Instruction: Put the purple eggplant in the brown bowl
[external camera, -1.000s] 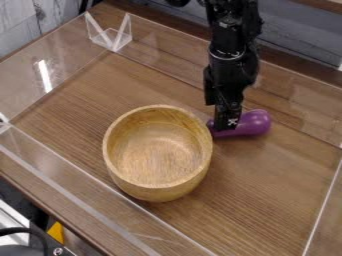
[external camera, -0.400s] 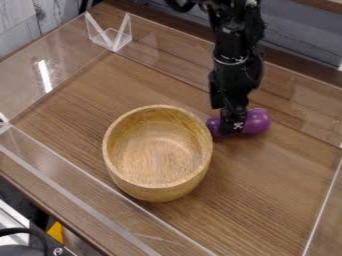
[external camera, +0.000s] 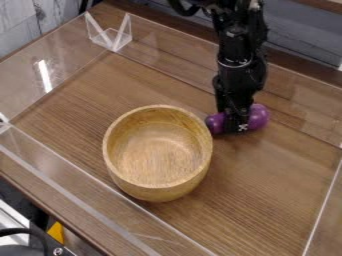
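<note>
Gripper (external camera: 235, 122) clamped on purple eggplant (external camera: 254, 119), near brown bowl (external camera: 158, 152)

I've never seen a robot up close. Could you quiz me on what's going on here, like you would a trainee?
1. True or false: the purple eggplant already lies inside the brown bowl.
2. Where does the gripper stand? A) over the bowl B) down on the eggplant C) by the clear plastic stand
3. What is inside the bowl right now?

Key:
1. False. It lies on the wooden table, to the right of the bowl.
2. B. The arm points straight down and the fingers are shut on the eggplant.
3. Nothing; only bare wood shows inside.
</note>
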You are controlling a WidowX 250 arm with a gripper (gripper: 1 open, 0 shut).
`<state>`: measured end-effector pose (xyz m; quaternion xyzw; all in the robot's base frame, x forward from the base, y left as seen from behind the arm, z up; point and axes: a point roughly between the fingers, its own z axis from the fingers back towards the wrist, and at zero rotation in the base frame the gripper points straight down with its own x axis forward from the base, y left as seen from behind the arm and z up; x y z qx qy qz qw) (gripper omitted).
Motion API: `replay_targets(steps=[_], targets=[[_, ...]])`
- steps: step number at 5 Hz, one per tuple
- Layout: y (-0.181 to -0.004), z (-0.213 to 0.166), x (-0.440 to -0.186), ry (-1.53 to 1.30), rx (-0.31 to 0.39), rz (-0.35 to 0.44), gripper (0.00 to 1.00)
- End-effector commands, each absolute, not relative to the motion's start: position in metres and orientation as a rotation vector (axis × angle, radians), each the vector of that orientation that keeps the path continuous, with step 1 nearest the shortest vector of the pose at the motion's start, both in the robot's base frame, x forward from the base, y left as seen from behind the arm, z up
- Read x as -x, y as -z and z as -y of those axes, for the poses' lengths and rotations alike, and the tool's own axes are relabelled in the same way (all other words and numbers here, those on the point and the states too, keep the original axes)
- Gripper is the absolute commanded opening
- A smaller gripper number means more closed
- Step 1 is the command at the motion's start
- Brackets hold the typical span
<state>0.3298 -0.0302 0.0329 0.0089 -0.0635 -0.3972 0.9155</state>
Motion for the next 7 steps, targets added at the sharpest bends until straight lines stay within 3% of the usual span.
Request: replay_targets(steps=[1, 4, 5, 7], targets=[[-0.0512, 0.0367, -0.3398, 0.829, -0.025, 0.207, 0.00], [-0.0559, 0.0432, -0.3337, 0.829, 0.027, 0.245, 0.00], [-0.0560, 0.0440, -0.3322, 0.827, 0.045, 0.245, 1.00], [-0.0545, 0.0451, -0.3333, 0.829, 0.069, 0.242, 1.00]])
